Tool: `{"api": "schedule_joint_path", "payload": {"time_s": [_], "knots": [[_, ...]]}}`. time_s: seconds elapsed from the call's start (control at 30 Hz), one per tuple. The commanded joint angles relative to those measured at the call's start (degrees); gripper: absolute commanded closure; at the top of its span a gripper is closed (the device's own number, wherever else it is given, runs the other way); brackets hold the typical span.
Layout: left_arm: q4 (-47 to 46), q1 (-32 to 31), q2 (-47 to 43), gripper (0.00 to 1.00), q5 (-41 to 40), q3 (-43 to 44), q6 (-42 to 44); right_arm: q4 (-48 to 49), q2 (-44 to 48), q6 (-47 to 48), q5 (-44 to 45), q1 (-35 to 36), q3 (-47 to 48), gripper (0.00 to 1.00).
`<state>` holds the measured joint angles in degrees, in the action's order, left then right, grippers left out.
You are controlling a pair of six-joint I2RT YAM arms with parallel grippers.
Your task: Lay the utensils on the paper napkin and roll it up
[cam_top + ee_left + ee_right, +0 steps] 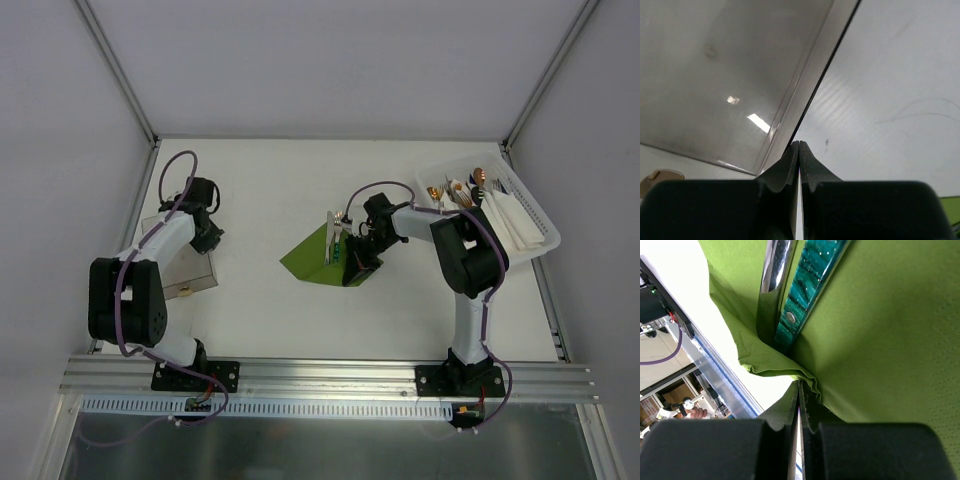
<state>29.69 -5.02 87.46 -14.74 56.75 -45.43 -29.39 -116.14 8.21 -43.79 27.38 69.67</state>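
- The paper napkin (pixel 312 258) is seen spread near the middle of the counter (pixel 300 180), slightly toward the right edge.
- The utensils (pixel 333 235) are laid across the napkin; in the right wrist view a silvery handle and a teal marbled handle are seen side by side, partly wrapped by a raised fold of green paper.
- The right end effector (pixel 799 390) is closed, with the napkin's folded edge pinched at the fingertips.
- The left end effector (pixel 799 149) is fully closed with nothing held, poised over the rim of a grey tray (pixel 190 272) near the left edge.
- A white basket (pixel 535 215) is set at the far right corner.
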Motion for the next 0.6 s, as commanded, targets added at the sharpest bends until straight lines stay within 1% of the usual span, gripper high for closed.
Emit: {"api": "schedule_joint_path", "payload": {"time_s": [0.0, 0.1, 0.23, 0.33, 0.4, 0.43, 0.47, 0.5, 0.53, 0.57], "knots": [[6.69, 3.94, -3.95, 1.0, -5.99, 0.2, 3.77, -0.41, -1.11, 1.64, 3.36, -0.57, 1.26, 0.97], [7.05, 7.47, -5.81, 1.0, -6.7, -0.59, 5.35, -0.5, -1.02, 1.64, 3.19, -0.57, 1.26, 0.97], [7.22, 13.09, -6.69, 1.0, -5.39, 0.63, 6.41, -0.5, -0.93, 1.55, 3.1, -0.48, 1.35, 0.97], [7.13, 13.98, -7.04, 1.0, -4.68, 1.69, 7.2, -0.5, -0.76, 1.64, 3.01, -0.48, 1.26, 0.97], [5.82, 14.07, -7.39, 1.0, 0.22, 2.75, 9.65, -0.41, -0.58, 1.64, 3.01, -0.57, 1.26, 0.97], [2.94, 13.98, -8.09, 1.0, 3.37, 2.84, 10.96, -0.5, -0.58, 1.72, 3.01, -0.57, 1.26, 0.97], [0.57, 13.81, -8.7, 1.0, 13.32, 1.88, 14.54, -0.41, -0.67, 1.72, 3.01, -0.57, 1.26, 0.97], [-1.46, 13.28, -9.67, 1.0, 17.25, 1.09, 15.28, -0.41, -0.58, 1.72, 3.01, -0.57, 1.35, 0.97], [-6.61, 12.58, -12.11, 1.0, 20.95, -0.14, 16.24, -0.5, -0.58, 1.72, 2.92, -0.66, 1.26, 0.97], [-8.58, 11.62, -13.01, 0.99, 25.25, -2.24, 18.69, -0.5, -0.58, 1.72, 3.01, -0.66, 1.35, 0.97]]}}
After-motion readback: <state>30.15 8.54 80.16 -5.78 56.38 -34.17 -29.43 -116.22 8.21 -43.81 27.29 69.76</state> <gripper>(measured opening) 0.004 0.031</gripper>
